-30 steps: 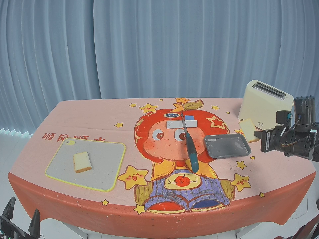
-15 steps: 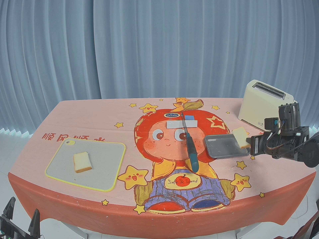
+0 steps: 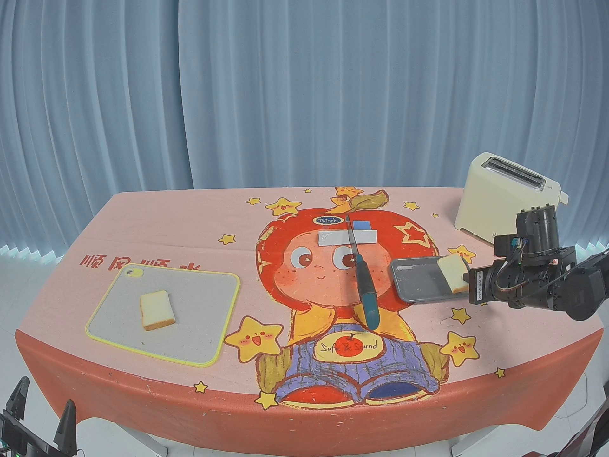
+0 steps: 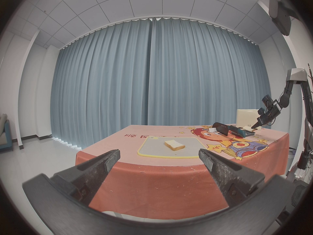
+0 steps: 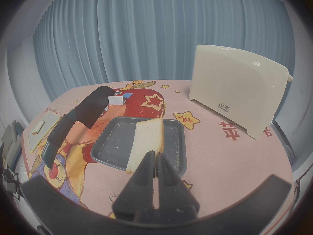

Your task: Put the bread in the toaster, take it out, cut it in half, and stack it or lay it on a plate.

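- The right pincer [image 3: 468, 280] is clamped tight on a piece of bread [image 3: 453, 272], holding it up on its edge over the grey tray [image 3: 415, 282], at the end of the tray closest to the toaster [image 3: 504, 199]. Honestly can't tell if the bread is touching the tray floor.
- The toaster stands near the tray but not touching it, further back on the counter [image 3: 190, 223].
- The knife [image 3: 365, 280] lies just beside the tray, on the side away from the toaster, with its blade resting on a small white block [image 3: 336, 238].
- The cutting board [image 3: 196, 325] is well apart from the tray, way over past the knife, with a second bread piece [image 3: 157, 309] lying flat on it.
- The left pincer [image 3: 44, 393] has its jaws spread wide, off the counter's front edge, far from the tray on the cutting board side.
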`<state>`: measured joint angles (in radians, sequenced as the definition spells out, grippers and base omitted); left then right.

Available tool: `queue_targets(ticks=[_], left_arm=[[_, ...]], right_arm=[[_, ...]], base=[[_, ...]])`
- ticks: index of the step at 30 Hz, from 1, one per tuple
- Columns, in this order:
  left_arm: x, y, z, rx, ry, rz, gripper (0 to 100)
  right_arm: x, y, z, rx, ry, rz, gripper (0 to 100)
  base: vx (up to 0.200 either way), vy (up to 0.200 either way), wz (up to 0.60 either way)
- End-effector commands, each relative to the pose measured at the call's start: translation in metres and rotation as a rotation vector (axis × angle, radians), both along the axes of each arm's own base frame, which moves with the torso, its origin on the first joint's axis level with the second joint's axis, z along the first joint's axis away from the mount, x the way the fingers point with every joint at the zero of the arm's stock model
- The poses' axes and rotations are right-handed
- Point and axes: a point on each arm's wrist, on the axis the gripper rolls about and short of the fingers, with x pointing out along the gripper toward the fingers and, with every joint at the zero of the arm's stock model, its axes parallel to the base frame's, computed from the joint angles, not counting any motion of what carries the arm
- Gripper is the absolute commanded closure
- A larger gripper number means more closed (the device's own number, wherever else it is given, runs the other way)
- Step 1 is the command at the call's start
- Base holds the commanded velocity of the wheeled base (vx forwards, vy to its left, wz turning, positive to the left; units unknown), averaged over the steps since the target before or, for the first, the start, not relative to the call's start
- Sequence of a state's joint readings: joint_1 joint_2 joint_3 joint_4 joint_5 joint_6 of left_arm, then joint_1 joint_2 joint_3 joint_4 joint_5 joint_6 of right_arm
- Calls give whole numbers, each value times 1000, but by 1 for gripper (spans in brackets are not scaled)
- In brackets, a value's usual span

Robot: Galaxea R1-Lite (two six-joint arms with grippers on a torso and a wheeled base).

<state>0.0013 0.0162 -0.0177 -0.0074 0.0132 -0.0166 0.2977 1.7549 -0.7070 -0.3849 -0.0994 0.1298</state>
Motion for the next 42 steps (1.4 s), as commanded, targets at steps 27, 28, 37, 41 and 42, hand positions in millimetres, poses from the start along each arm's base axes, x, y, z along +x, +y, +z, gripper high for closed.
queue_targets(ticks=[27,28,37,41,42], left_arm=[[0,0,-5,0,6,1,0],[1,0,-5,0,7,1,0],[1,0,-5,0,7,1,0],[1,0,-5,0,7,1,0],[1,0,-5,0,7,1,0]], right_arm=[[10,5,-8,5,-1,4,0],[11,6,-8,7,-5,5,0],[11,10,-6,44,-37,-1,0],[8,11,-1,51,-53,6,0],[7,11,1,51,-57,6,0]], base=[[0,0,0],[0,0,0],[0,0,0],[0,0,0],[0,0,0]])
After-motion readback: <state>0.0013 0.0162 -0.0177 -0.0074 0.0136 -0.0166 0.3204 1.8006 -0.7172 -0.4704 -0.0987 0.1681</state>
